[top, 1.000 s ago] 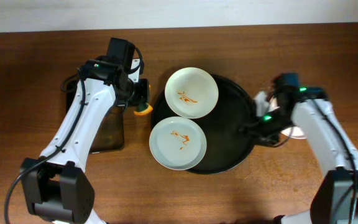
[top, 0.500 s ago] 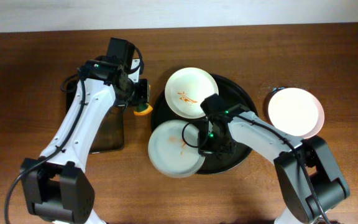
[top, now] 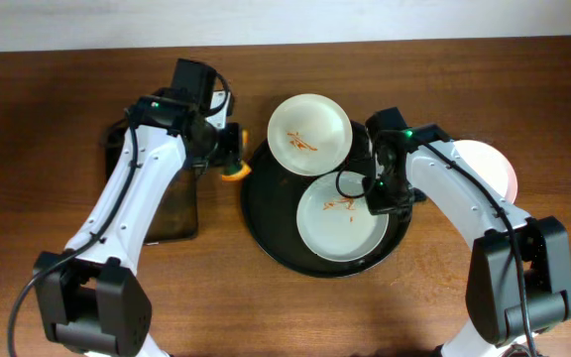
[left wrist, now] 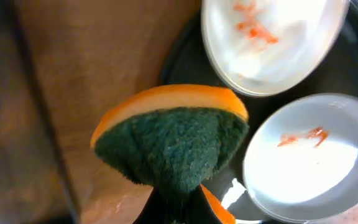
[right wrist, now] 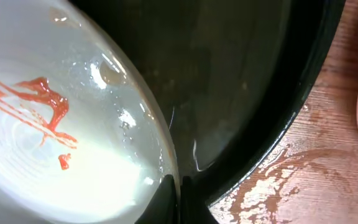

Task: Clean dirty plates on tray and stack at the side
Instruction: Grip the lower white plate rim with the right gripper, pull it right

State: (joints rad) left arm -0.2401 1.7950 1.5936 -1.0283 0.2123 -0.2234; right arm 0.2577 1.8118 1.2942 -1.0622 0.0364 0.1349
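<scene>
The round black tray point(top: 266, 213) holds two dirty plates with orange smears. A white plate point(top: 308, 134) rests on its far rim, and a pale plate point(top: 342, 226) lies in the middle. My right gripper point(top: 378, 201) is shut on the pale plate's right rim; in the right wrist view the jaws point(right wrist: 174, 199) pinch that rim point(right wrist: 61, 124) above the tray point(right wrist: 260, 93). My left gripper point(top: 228, 159) hovers at the tray's left edge, shut on an orange and green sponge point(left wrist: 173, 137). A third, plain white plate point(top: 492, 167) lies on the table to the right, partly behind my right arm.
A dark rectangular tray point(top: 167, 213) lies on the table at the left, under my left arm. The wood beside the round tray's right rim point(right wrist: 278, 180) looks wet. Bare wooden table runs along the front.
My right arm swung from the plain plate at the right over to the pale plate, shut on its rim and dragged it rightward in the tray. The left arm barely moved.
</scene>
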